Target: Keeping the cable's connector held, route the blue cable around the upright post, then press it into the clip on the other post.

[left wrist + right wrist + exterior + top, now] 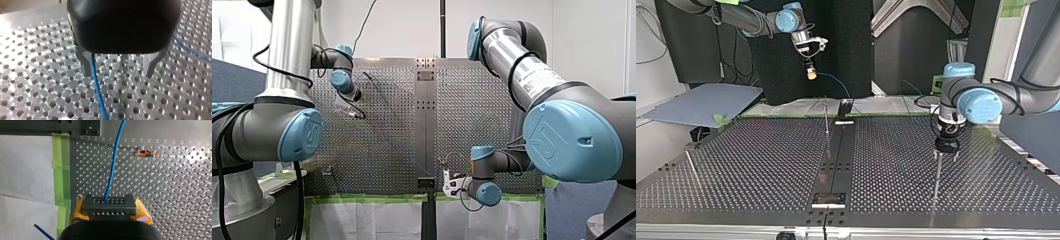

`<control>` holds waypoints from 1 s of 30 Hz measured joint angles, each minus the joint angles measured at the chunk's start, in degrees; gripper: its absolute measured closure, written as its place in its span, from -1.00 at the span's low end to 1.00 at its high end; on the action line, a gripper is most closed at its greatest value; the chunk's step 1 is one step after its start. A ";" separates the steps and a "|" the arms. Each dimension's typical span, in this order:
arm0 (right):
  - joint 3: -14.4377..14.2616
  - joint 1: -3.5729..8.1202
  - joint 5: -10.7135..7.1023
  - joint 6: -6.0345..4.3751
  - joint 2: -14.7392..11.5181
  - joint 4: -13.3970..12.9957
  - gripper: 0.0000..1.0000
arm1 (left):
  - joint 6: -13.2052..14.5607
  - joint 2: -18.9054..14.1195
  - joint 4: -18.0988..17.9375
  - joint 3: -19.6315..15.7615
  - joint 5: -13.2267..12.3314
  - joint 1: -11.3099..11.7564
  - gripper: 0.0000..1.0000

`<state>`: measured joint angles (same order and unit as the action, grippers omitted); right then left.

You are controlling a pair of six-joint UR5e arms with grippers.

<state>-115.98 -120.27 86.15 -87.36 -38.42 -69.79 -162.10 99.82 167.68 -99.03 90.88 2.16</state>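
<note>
**Right claw**: closed. Its yellow pads clamp the connector from both sides, and it is raised above the far edge of the surface, at the top view's left.

**Connector**: grey block with rows of holes, held in my right claw. The cable leaves its middle.

**Blue cable**: runs straight away from the connector, out over the surface. In the left wrist view a stretch of it passes lengthwise between my left claw's fingers, close to one and well apart from the other. It is not gripped there. A second stretch crosses the holes off to the side.

**Left claw**: black body with metal fingers, open. It hangs low over the surface, straddling the cable.

**Post**: thin and upright, at the top view's right, directly below my left claw. Another thin post stands near the middle rail. I cannot tell which one carries the clip.

**Orange-and-metal piece**: small, on top of the thin post near the middle rail, ahead of my right claw and just off the cable's line. It may be the clip, but it is too small to tell.

**Governing relation**: the cable's long axis lines up with the gap between my left claw's fingers. My left arm is much the nearer to the right-hand post. I judge the routing falls to that arm while my right claw only holds.

**Green tape**: edges the surface beside my right claw.
</note>
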 joint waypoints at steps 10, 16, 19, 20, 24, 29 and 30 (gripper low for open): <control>-0.01 -0.01 0.00 0.16 0.01 0.12 1.00 | -2.49 -3.13 1.41 -1.28 -1.46 -0.30 -0.97; -0.01 -0.01 0.00 0.23 0.03 0.24 1.00 | -0.03 -6.28 3.58 -1.39 -1.59 -0.40 -0.97; -0.01 -0.01 0.00 0.24 0.03 0.26 1.00 | 0.95 -7.03 4.35 -1.39 -2.11 -0.48 -0.97; 0.00 -0.01 0.00 0.24 0.02 0.25 1.00 | 1.39 -7.16 4.66 -1.40 -2.43 -0.54 -0.97; 0.00 -0.01 0.00 0.24 0.02 0.26 1.00 | 2.96 -7.47 5.80 -1.41 -3.41 -0.88 -0.97; 0.00 -0.01 0.00 0.32 0.01 0.26 1.00 | 4.63 -8.18 7.25 -1.41 -3.71 -1.28 -0.97; 0.00 -0.01 0.00 0.35 0.01 0.26 1.00 | 4.85 -8.34 7.45 -1.41 -3.72 -1.35 -0.97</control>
<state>-115.98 -120.28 86.14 -87.02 -38.41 -69.53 -157.26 91.49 175.13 -100.44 87.16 0.81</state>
